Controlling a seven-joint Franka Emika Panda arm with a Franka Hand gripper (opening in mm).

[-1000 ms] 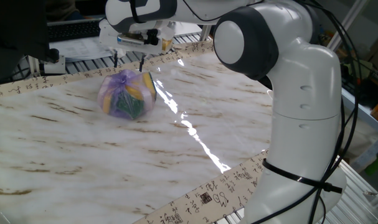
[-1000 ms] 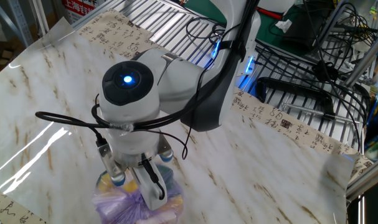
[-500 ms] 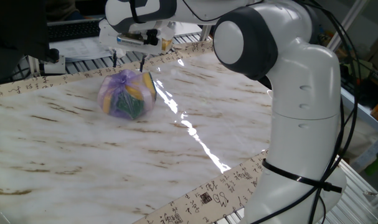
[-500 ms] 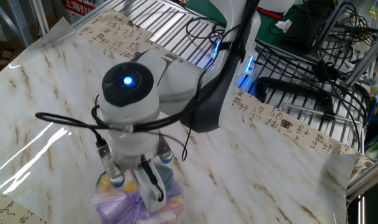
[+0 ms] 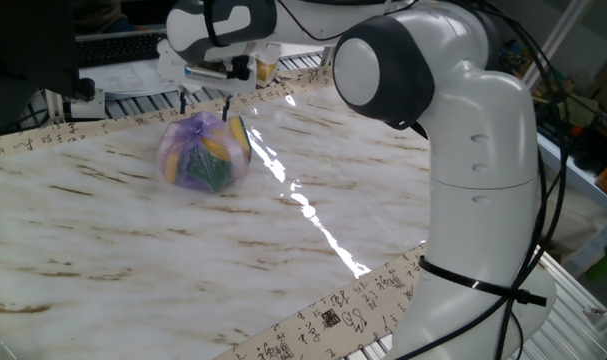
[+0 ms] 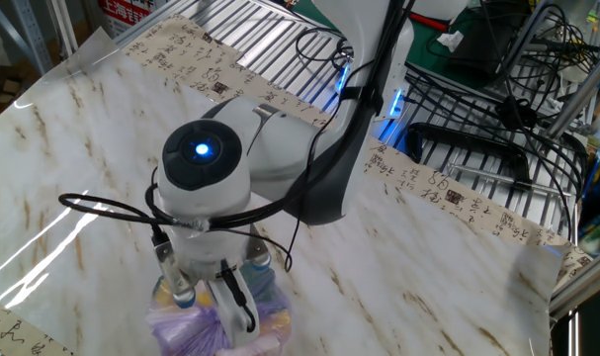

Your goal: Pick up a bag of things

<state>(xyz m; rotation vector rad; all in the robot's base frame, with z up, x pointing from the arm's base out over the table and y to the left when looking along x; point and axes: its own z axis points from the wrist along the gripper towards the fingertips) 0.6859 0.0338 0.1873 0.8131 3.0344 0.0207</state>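
Poised right above the bag of things (image 5: 203, 152), the tool (image 5: 205, 102) has its two fingers (image 5: 185, 98) spread apart, one to either side of the knotted top, with nothing clamped between them. The bag sits on the marbled bench (image 5: 133, 240) toward its far edge, purple and see-through, with yellow and dark green items showing inside.

Against the frame a second ago, the arm (image 5: 463, 150) has shifted: its big joint and upper link now lean further toward the bag, and in the other fixed view the wrist with the blue light (image 6: 201, 151) sits lower over the bag (image 6: 215, 321). The bag itself has not moved.

One fixed view gives the clear side look at both fingers and the gap to the bag. The other fixed view looks down over the wrist, which hides most of the tool (image 6: 206, 297); the bag's purple folds and some yellow and dark green show around and beneath it. From there the fingers seem to reach the plastic, though contact cannot be confirmed.
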